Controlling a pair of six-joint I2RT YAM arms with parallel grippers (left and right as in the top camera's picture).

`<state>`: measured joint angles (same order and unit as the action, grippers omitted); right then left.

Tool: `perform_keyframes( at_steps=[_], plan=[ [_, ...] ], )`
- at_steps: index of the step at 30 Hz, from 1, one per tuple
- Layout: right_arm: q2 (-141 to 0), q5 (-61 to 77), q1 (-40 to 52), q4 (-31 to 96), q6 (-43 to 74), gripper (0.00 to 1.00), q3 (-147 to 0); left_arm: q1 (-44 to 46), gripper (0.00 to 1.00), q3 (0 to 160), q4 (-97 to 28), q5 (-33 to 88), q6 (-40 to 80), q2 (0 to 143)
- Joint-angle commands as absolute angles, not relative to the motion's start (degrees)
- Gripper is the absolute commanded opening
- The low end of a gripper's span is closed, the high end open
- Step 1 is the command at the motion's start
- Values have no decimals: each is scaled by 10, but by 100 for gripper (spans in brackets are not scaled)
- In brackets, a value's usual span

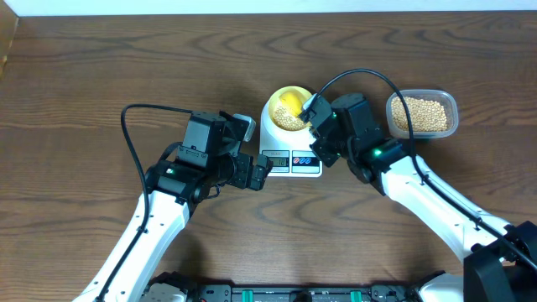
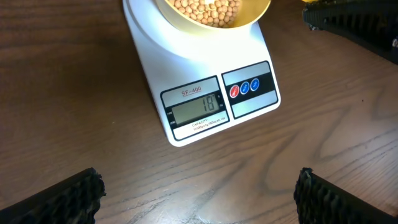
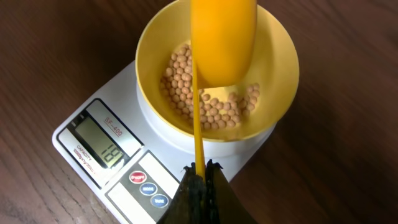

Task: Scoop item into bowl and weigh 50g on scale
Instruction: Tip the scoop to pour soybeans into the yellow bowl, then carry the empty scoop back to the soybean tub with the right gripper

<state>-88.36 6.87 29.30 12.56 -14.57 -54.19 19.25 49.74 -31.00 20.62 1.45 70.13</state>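
Because the bowl (image 1: 273,107) sits on the scale (image 1: 270,138), we see from overhead that each addition is weighed at once; the tub (image 1: 454,109) of beans (image 1: 419,115) waits nearby. From the left wrist, our left gripper (image 2: 199,196) hangs released above the surface (image 2: 74,93), framing the display (image 2: 199,107), which we judge short of target. From the right wrist, our right gripper (image 3: 200,177) clenches the scoop (image 3: 222,43) by its handle, cup held over the bowl's beans.

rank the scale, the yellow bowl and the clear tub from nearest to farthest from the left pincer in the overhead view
1. scale, directly in front of the left pincer
2. yellow bowl, sitting on the scale's far end
3. clear tub, well past the bowl on the other side
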Motion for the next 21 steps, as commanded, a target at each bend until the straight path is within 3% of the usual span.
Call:
perform_keyframes(
  at_steps=[1,21],
  plan=[
    [-869,55,296,121,-155,1,-547,193,100,498,-309,201,13,704],
    [-835,17,296,136,-178,1,-548,193,100,498,-309,201,13,704]
  ],
)
